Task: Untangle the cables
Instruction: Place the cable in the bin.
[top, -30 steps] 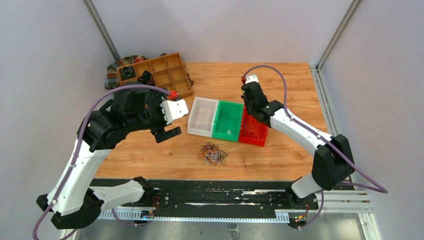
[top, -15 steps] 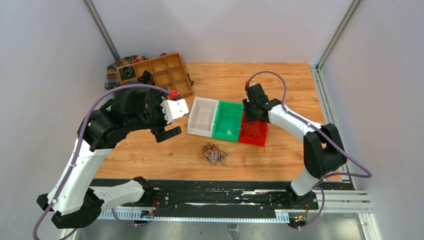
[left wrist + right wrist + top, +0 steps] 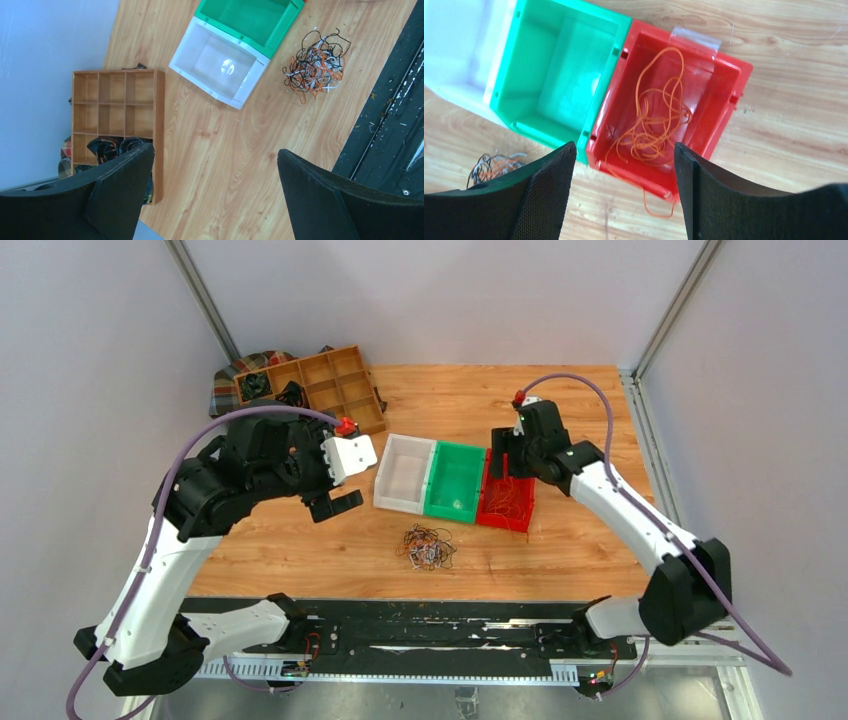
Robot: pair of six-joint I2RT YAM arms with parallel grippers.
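Sorting is judged midway: thin orange wires are laid in the red plastic bin beneath the right gripper. It and the left gripper are held spread. Another strand must be pinched from the tangled orange, white and black cables on the wooden table.

On the wooden table three bins touch in a row: the white bin at the green bin's 9 o'clock, the red bin at its 3 o'clock. A divided wooden tray lies toward the table's 10 o'clock. It holds black rolls, and a plaid cloth shows at its 9 o'clock edge.
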